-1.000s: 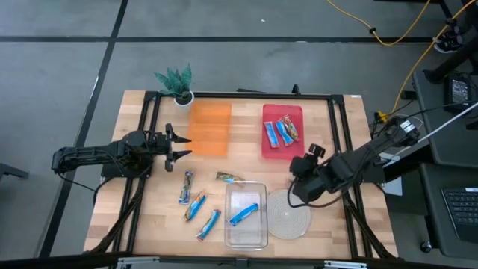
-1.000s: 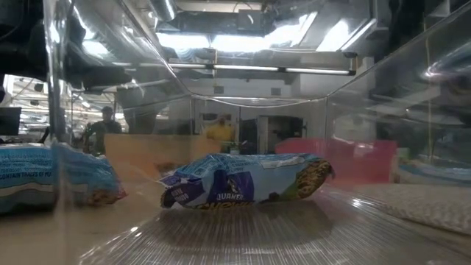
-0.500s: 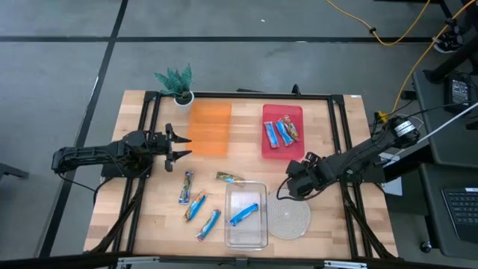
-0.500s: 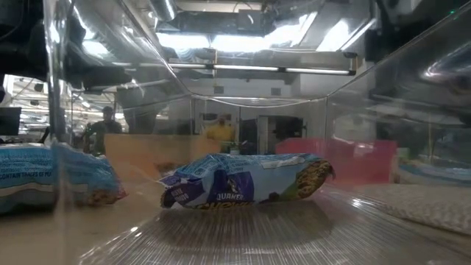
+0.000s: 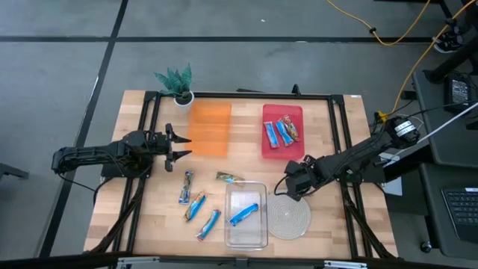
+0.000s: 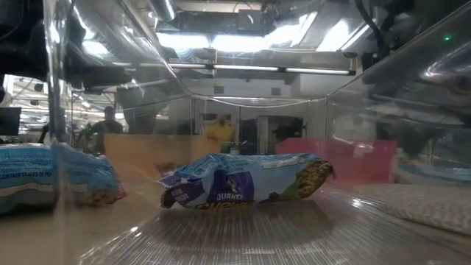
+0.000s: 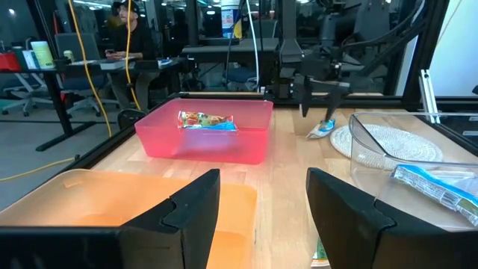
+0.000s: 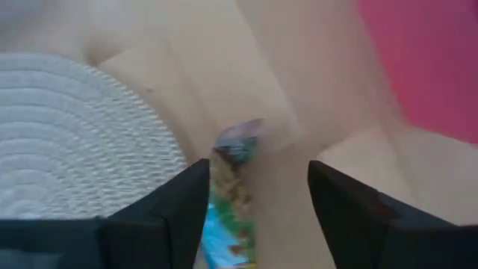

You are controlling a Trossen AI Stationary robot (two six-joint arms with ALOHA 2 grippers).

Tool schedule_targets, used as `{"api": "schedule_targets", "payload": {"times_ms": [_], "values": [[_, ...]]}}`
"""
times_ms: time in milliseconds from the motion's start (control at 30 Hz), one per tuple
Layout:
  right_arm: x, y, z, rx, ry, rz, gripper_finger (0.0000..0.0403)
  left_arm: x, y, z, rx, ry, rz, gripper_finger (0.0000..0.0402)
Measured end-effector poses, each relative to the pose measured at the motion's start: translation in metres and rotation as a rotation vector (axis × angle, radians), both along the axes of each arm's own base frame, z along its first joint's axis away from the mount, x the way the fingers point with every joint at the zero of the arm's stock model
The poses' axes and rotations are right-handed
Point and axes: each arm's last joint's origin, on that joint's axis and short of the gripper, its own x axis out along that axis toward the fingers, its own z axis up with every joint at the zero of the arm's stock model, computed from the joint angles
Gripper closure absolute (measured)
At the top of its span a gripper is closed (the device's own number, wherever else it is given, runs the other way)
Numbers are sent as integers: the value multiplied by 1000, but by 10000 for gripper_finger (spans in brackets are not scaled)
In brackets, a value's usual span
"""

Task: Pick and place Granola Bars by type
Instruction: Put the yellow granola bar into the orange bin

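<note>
Three blue granola bars (image 5: 196,205) lie on the wood left of the clear tray (image 5: 228,224), and a tan one (image 5: 230,178) lies at its far edge. One blue bar (image 6: 243,180) rests flat inside it. Several bars (image 5: 281,132) lie in the red tray (image 5: 266,149). My right gripper (image 5: 284,187) is open, between the red tray and the woven mat (image 5: 290,218). Its fingers stand on either side of a blue bar (image 8: 233,202) by the mat's far edge (image 7: 323,131). My left gripper (image 5: 179,146) waits open beside the orange tray (image 5: 208,128). My right gripper is open over the blue bar, with one finger (image 8: 179,217) close beside it. I cannot tell whether that finger touches the bar.
A small potted plant (image 5: 178,82) stands at the far left corner of the table. The orange tray holds nothing. Bare wood lies between the trays and along the left side. People sit at desks in the room beyond.
My right gripper has moved down toward the table, by the mat's far edge. My left arm has kept still, and the bars on the table have not moved.
</note>
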Motion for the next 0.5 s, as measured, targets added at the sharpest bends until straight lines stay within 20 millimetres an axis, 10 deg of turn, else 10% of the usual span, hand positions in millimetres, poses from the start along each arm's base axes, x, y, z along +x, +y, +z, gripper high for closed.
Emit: {"api": "schedule_targets", "payload": {"times_ms": [500], "values": [[9, 5, -10, 39, -10, 10, 118, 0, 0, 0, 0, 0, 0, 208]]}}
